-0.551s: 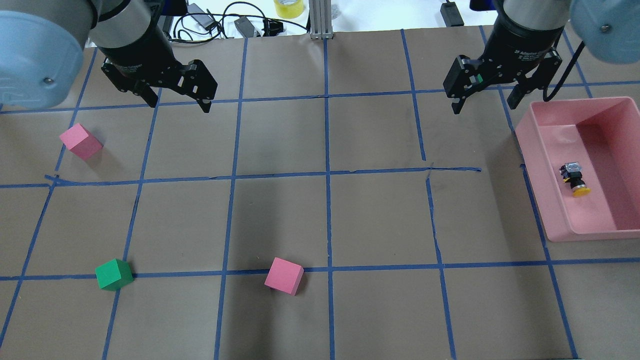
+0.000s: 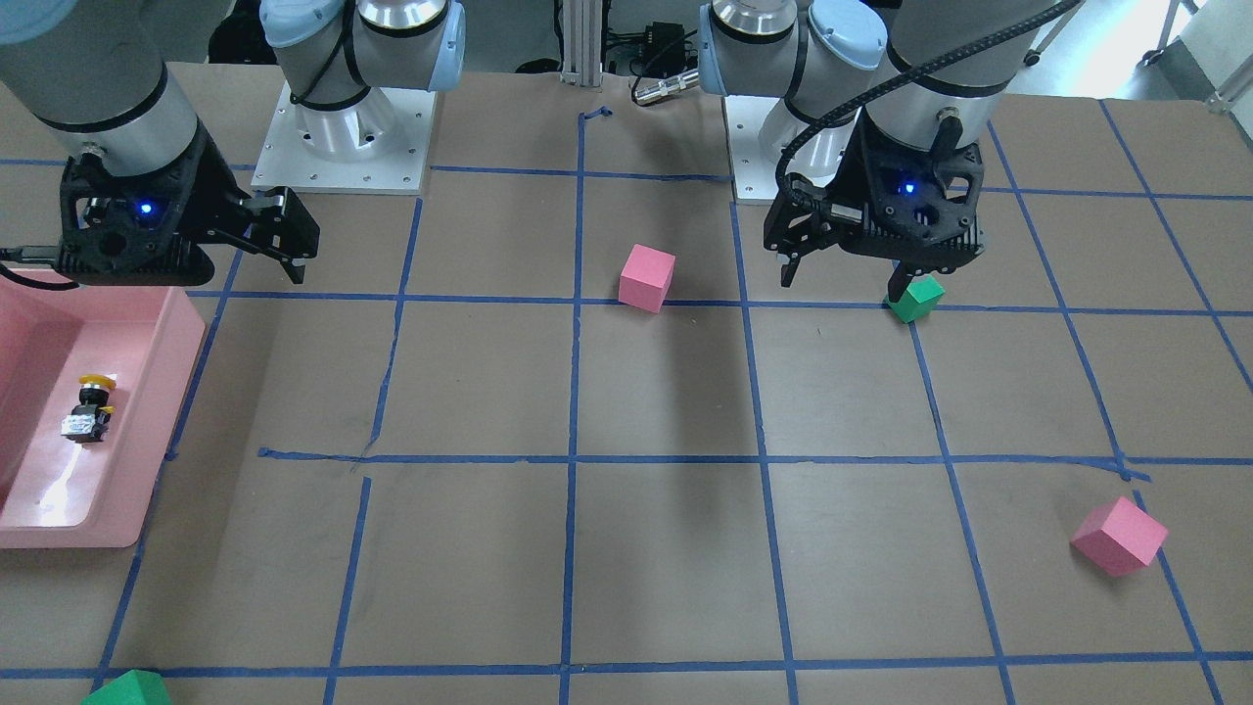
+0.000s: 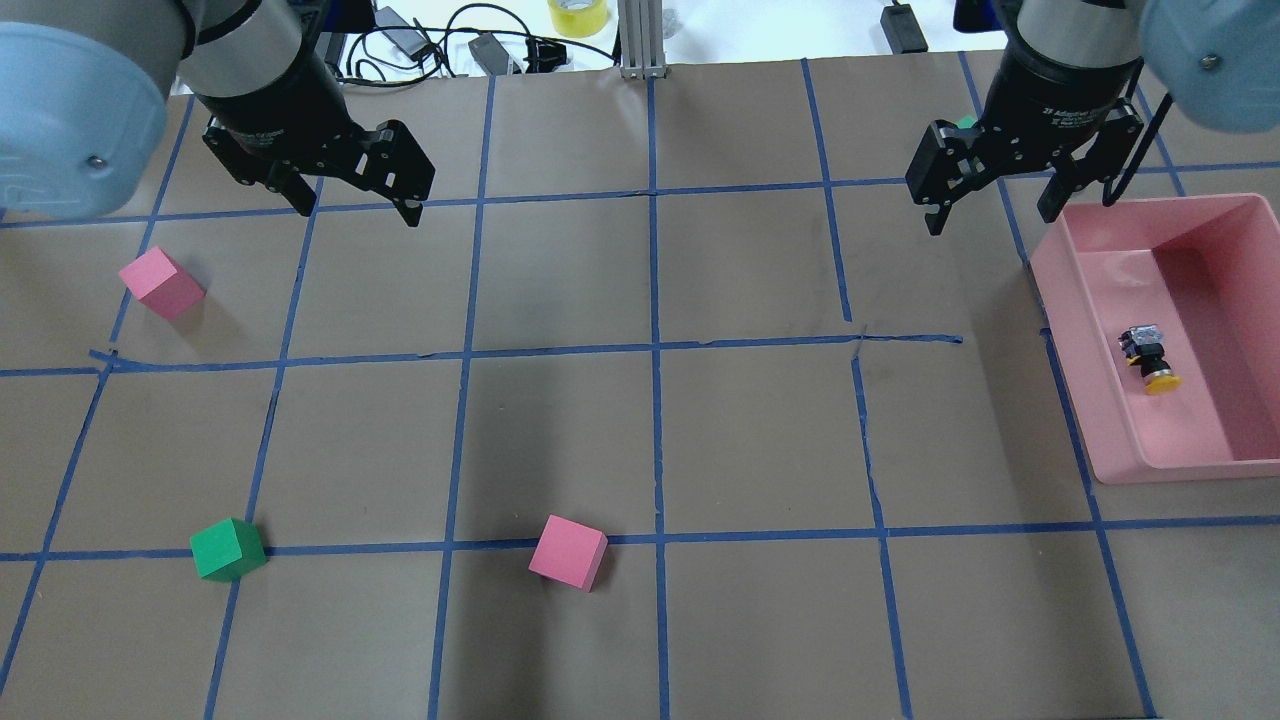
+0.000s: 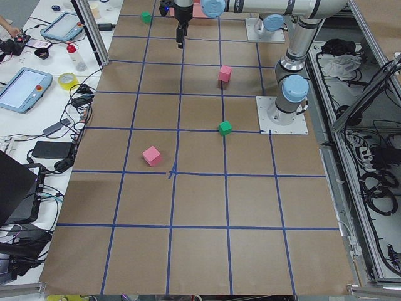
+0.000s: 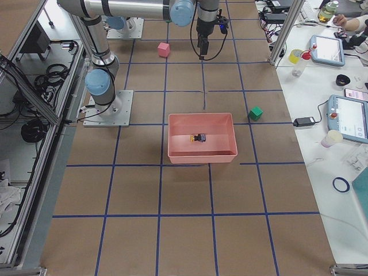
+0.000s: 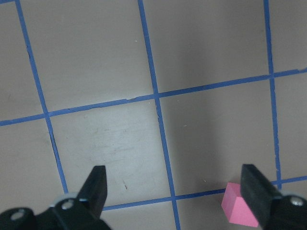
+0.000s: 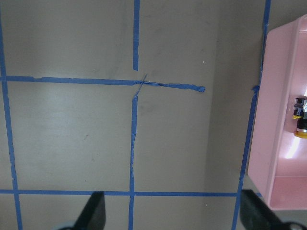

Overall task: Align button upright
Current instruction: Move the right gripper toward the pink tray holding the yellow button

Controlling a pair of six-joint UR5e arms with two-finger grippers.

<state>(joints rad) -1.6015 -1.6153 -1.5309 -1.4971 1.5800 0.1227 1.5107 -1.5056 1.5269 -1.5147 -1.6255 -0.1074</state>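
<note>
The button (image 3: 1150, 360) lies on its side on the floor of a pink bin (image 3: 1075, 340) at the table's right. Its yellow cap points toward the robot and its grey-white base points away. It also shows in the front view (image 2: 88, 406), the right side view (image 5: 199, 138) and the right wrist view (image 7: 300, 120). My right gripper (image 3: 990, 222) is open and empty, above the table just left of the bin's far corner. My left gripper (image 3: 355, 212) is open and empty, high over the far left of the table.
A pink cube (image 3: 160, 282) lies at the far left, a green cube (image 3: 227, 549) at the near left and a second pink cube (image 3: 568, 552) near the middle front. Another green cube (image 2: 127, 690) sits at the far edge. Blue tape lines grid the brown paper.
My right gripper has shifted a little to the right, toward the pink bin. The left gripper, the button and the cubes have not moved.
</note>
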